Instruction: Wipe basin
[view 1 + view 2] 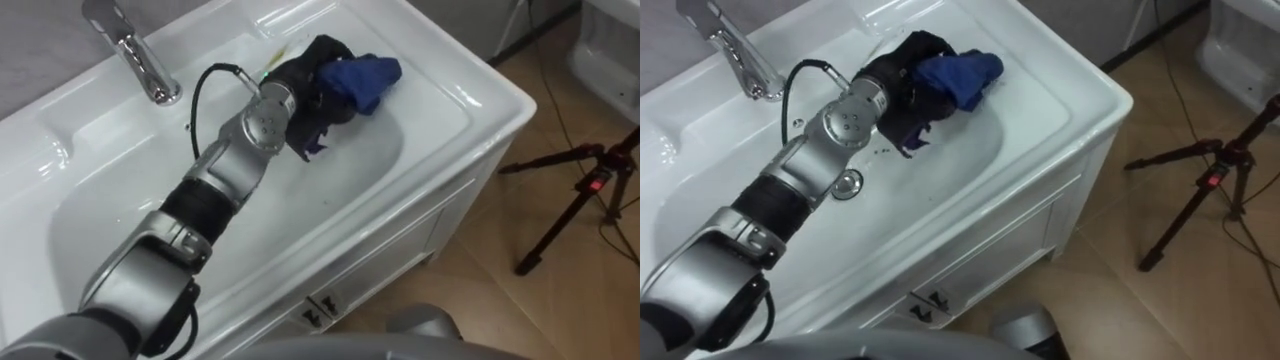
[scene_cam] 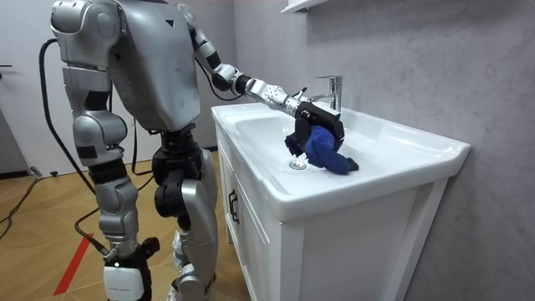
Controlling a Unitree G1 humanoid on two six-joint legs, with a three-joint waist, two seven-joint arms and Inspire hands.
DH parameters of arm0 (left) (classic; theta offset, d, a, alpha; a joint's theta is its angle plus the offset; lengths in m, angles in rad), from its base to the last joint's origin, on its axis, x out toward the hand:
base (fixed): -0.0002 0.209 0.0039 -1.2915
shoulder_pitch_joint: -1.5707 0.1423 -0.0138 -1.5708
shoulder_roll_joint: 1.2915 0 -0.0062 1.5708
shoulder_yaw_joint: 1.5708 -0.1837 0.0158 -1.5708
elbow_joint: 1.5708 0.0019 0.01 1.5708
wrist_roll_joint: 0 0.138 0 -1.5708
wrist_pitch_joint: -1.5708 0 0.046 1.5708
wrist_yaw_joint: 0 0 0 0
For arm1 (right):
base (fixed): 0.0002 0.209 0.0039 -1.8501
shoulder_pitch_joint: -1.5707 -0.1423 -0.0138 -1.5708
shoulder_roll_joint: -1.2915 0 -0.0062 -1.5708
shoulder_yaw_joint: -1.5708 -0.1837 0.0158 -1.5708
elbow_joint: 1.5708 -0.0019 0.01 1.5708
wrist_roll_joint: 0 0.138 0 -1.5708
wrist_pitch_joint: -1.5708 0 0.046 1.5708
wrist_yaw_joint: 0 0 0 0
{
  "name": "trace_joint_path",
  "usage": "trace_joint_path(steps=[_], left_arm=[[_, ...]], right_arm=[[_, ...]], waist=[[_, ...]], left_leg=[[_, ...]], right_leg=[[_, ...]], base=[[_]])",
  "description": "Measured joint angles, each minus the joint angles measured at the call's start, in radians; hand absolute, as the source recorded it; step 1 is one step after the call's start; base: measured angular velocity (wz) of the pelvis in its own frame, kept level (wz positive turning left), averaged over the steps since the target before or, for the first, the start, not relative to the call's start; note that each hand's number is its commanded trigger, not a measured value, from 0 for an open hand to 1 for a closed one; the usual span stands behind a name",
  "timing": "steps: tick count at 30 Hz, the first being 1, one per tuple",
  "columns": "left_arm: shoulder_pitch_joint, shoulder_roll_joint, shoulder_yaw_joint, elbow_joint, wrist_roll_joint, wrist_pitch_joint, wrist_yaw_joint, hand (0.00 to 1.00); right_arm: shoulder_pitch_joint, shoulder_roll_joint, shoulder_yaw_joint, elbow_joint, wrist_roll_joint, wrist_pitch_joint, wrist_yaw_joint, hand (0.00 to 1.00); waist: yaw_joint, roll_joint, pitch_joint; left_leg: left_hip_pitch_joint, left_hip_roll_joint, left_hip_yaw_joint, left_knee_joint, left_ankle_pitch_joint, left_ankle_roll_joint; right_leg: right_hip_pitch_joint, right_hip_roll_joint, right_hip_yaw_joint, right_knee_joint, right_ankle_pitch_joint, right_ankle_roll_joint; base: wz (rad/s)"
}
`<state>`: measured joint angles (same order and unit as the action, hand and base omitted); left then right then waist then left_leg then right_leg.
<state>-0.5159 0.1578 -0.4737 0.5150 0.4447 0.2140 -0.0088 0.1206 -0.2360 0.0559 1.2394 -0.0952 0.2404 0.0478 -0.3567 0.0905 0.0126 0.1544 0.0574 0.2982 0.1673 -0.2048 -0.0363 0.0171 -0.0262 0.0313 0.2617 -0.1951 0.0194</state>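
Both eye views look steeply down from the robot's head, close over the basin [image 1: 340, 195], towards the faucet [image 1: 140, 55] at its back edge. The room view stands farther off near the basin's front corner, looking level, and shares basin and faucet.

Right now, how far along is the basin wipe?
Done: the left hand has the crumpled blue cloth gripped and down in the white ceramic basin. In hand: the cloth sits towards the bowl's back, right of the chrome faucet. Left: the bowl around the drain; cleanliness can't be judged.
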Motion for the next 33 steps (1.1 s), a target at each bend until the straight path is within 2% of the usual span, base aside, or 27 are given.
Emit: trace_joint_path(steps=[4,7,11,13,15,17,20,23,29,30,31,33], left_arm=[[0.000,0.037,0.000,0.058,0.031,0.006,0.000,1.00],[0.000,0.046,0.000,0.107,0.031,0.026,0.000,1.00],[0.001,0.053,0.003,0.160,0.054,0.033,0.000,1.00],[0.001,0.052,0.000,0.224,0.068,0.046,0.000,1.00],[0.001,0.052,0.000,0.258,0.071,0.047,0.000,1.00],[0.004,0.052,0.001,0.292,0.074,0.048,0.000,1.00],[0.014,0.052,0.013,0.354,0.075,0.047,0.000,1.00],[0.022,0.051,0.045,0.393,0.074,0.049,0.000,1.00],[0.053,0.050,0.074,0.395,0.075,0.049,0.000,1.00],[0.053,0.050,0.074,0.395,0.077,0.049,0.000,1.00],[0.053,0.050,0.074,0.395,0.086,0.049,0.000,1.00],[0.053,0.049,0.075,0.395,0.115,0.049,0.000,1.00]], right_arm=[[0.007,-0.005,-0.001,0.000,0.004,0.000,-0.004,0.00],[0.015,-0.006,-0.003,-0.010,0.002,0.001,-0.002,0.00],[0.024,-0.007,-0.011,-0.034,-0.012,0.007,0.001,0.00],[0.028,-0.016,-0.009,-0.043,-0.012,0.011,0.000,0.00],[0.029,-0.020,-0.008,-0.043,-0.011,0.013,0.003,0.00],[0.031,-0.025,-0.009,-0.043,-0.008,0.015,0.018,0.00],[0.030,-0.026,-0.009,-0.042,-0.005,0.016,0.021,0.00],[0.030,-0.025,-0.009,-0.042,-0.006,0.017,0.022,0.00],[0.030,-0.025,0.003,-0.039,-0.005,0.025,0.020,0.00],[0.032,-0.025,0.007,-0.038,-0.005,0.026,0.020,0.00],[0.033,-0.025,0.011,-0.039,-0.006,0.026,0.021,0.00],[0.036,-0.025,0.010,-0.038,-0.006,0.028,0.022,0.00]], waist=[[0.001,0.000,0.0000],[0.001,0.009,-0.0013],[0.004,0.017,-0.0031],[0.000,0.021,0.0037],[0.003,0.022,0.0067],[0.006,0.014,0.0120],[0.008,0.008,0.0153],[0.008,0.004,0.0153],[0.012,-0.010,0.0066],[0.013,-0.015,0.0034],[0.013,-0.015,-0.0032],[0.012,-0.023,-0.0056]], left_leg=[[0.006,0.000,0.001,-0.002,0.000,0.000],[0.003,0.000,0.003,-0.003,0.000,0.000],[0.003,0.000,0.004,-0.004,0.000,0.000],[0.009,0.001,0.003,-0.005,0.000,0.000],[0.010,0.000,0.003,-0.005,0.000,0.000],[0.011,0.001,0.002,-0.006,0.000,0.000],[0.017,0.001,0.002,-0.004,0.000,0.000],[0.015,0.000,0.002,-0.003,0.000,0.000],[0.014,0.001,0.004,-0.002,0.000,0.000],[0.014,0.001,0.003,-0.001,0.000,0.000],[0.014,0.002,0.002,0.001,0.000,0.000],[0.014,0.002,0.002,0.001,0.000,0.000]], right_leg=[[0.001,0.002,0.011,-0.001,0.001,0.000],[-0.001,0.005,0.020,-0.007,0.003,0.001],[-0.007,0.006,0.025,0.001,0.004,0.001],[-0.005,0.007,0.028,0.013,0.004,0.000],[-0.006,0.009,0.034,0.014,0.004,0.000],[-0.008,0.011,0.037,0.016,0.004,0.000],[-0.005,0.014,0.049,0.017,0.004,0.000],[-0.012,0.015,0.052,0.013,0.004,0.001],[-0.014,0.015,0.049,0.015,0.008,0.002],[-0.014,0.015,0.049,0.015,0.010,0.002],[-0.013,0.015,0.048,0.015,0.010,0.002],[-0.012,0.015,0.048,0.014,0.012,0.001]], base=[[-0.07],[-0.01],[-0.06],[-0.09],[-0.07],[-0.06],[-0.06],[0.02],[0.00],[0.00],[0.00],[0.00]])
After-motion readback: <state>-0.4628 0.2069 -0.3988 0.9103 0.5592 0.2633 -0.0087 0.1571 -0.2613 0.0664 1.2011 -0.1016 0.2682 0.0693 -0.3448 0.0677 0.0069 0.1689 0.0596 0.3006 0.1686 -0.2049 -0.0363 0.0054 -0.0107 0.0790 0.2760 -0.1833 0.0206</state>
